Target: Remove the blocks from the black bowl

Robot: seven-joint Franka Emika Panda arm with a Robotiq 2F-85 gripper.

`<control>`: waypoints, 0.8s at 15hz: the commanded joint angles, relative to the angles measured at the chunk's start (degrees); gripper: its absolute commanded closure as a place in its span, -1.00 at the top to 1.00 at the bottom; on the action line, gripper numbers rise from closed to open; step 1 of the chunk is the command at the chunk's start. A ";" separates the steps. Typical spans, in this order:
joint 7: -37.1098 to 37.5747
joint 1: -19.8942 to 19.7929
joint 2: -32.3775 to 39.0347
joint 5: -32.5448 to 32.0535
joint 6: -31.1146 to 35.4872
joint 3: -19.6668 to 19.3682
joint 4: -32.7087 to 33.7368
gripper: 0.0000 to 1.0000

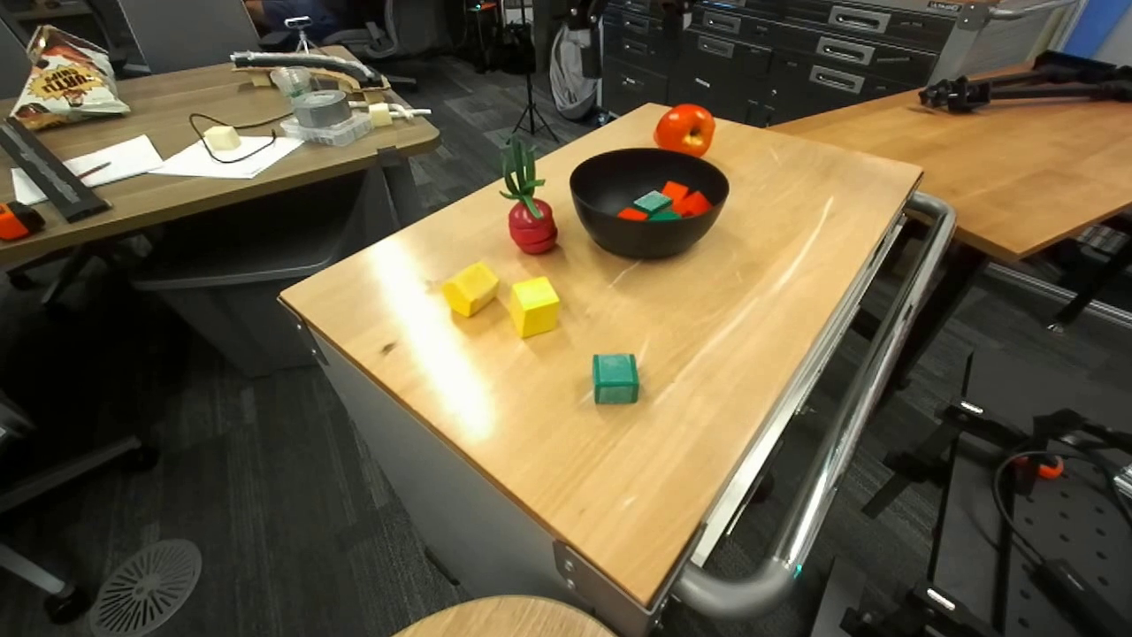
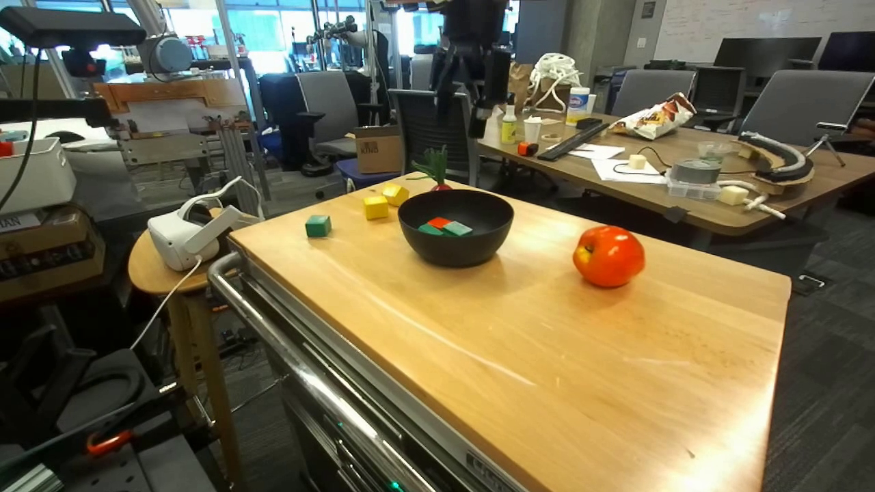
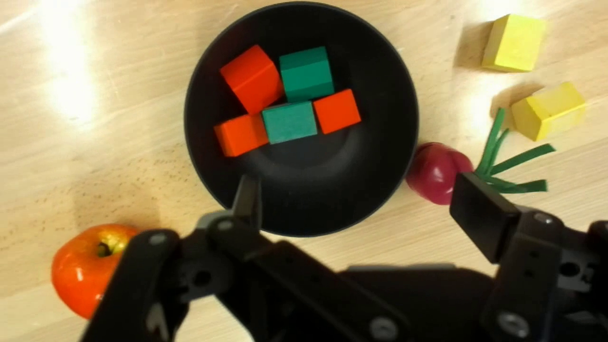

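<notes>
In an exterior view: showing a wide, round, plain black bowl point(image 1: 650, 239) on a pale wooden tabletop point(image 1: 707, 336), holding small, solid orange-red and green blocks point(image 1: 694, 204). Listing outside it a green cube point(image 1: 615, 379), two yellow blocks point(image 1: 535, 306) and, just beside, a round dark-red vegetable point(image 1: 532, 230) with green leaves.

In an exterior view: showing a black two-fingered gripper point(image 2: 462, 111), hanging high, and a glossy, round, orange-red fruit point(image 2: 608, 257), lying apart.

In the wrist view: showing the gripper standing wide apart, pinching nothing; counting five blocks inside the bowl, crowding together. Possibly risking a double pinch by closing on tight neighbours; a tipped bowl by pressing down on its rim; a knocked vegetable by descending this wide.
</notes>
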 commanded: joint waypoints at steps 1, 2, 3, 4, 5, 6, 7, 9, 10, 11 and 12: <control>1.21 -1.61 -1.63 1.48 2.38 -1.49 -3.93 1.00; 1.46 -1.94 -1.61 1.93 2.87 -1.77 -4.62 1.00; 1.94 -2.20 -1.63 2.47 3.91 -1.94 -5.49 1.00; 2.43 -2.37 -1.41 3.29 4.87 -1.99 -6.09 1.00; 3.16 -2.52 -0.88 4.32 6.13 -2.01 -6.49 1.00; 4.00 -2.53 -0.36 5.03 7.61 -2.08 -6.94 1.00; 4.95 -2.59 0.74 5.82 7.87 -2.14 -6.79 1.00; 7.49 -2.75 2.32 7.02 8.49 -2.56 -7.04 1.00; 8.81 -2.76 2.87 7.48 9.02 -2.76 -7.32 1.00; 10.00 -2.65 3.29 7.55 9.59 -2.99 -7.79 0.99; 10.98 -2.54 3.62 7.49 10.40 -3.18 -8.25 0.96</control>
